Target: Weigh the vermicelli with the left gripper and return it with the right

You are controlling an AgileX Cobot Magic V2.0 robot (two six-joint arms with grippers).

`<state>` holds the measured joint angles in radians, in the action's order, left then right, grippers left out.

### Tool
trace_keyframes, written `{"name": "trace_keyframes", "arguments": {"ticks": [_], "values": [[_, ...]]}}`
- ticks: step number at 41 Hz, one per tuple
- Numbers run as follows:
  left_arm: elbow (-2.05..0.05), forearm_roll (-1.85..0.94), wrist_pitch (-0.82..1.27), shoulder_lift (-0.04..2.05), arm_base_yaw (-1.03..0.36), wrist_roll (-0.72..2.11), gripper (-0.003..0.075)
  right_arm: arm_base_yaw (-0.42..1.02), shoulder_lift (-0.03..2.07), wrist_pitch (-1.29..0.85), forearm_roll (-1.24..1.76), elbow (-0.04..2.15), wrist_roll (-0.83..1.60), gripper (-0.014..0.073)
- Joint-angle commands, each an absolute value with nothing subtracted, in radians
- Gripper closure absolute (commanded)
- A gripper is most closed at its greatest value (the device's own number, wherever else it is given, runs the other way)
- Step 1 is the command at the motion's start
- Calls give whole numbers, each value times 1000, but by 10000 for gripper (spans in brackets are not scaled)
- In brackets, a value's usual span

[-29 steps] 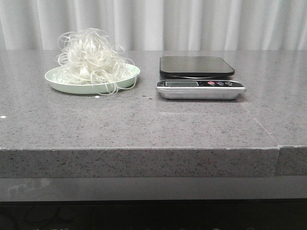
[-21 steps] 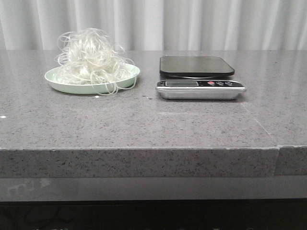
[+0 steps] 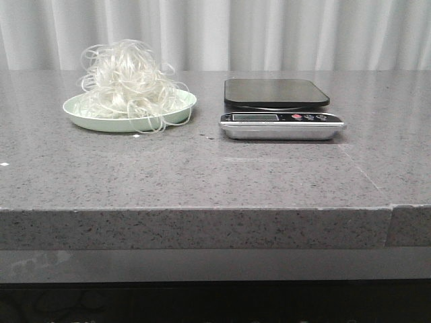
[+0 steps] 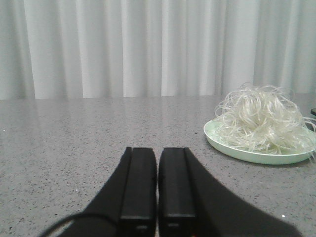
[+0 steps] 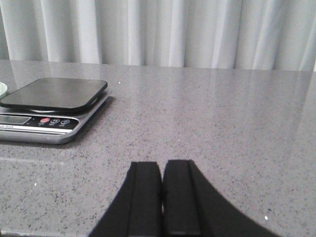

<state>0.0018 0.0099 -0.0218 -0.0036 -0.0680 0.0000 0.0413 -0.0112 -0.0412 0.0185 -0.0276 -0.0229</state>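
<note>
The vermicelli, a fluffy white tangle of thin strands, is heaped on a pale green plate at the left of the counter. It also shows in the left wrist view, vermicelli on the plate, well away from my left gripper, which is shut with nothing held. A kitchen scale with a black platform stands to the right of the plate, its platform bare. In the right wrist view the scale lies far from my right gripper, shut and empty. Neither gripper appears in the front view.
The grey speckled countertop has a front edge near the camera and a seam at the right. White curtains hang behind the counter.
</note>
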Motion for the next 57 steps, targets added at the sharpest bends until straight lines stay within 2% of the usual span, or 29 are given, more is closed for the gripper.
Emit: {"name": "trace_keyframes", "arguments": {"ticks": [1, 6, 11, 22, 35, 44, 57], "values": [[9, 0, -141, -25, -69, -7, 579, 34, -27, 76, 13, -19, -22, 435], [-11, 0, -246, -25, -69, -7, 579, 34, -27, 78, 13, 23, -22, 435], [-111, -11, -206, -25, -69, -7, 579, 34, -27, 32, 13, 114, -22, 435], [-441, -11, 45, 41, -69, -7, 579, 34, 22, -124, 12, 389, -22, 435], [-759, -11, 330, 281, -69, -7, 579, 38, 275, -466, 25, 721, -22, 435], [-810, -11, 496, 431, -69, -7, 579, 38, 474, -668, 30, 864, -22, 435], [-810, -11, 633, 553, -69, -7, 579, 38, 640, -707, 30, 862, -22, 435]]}}
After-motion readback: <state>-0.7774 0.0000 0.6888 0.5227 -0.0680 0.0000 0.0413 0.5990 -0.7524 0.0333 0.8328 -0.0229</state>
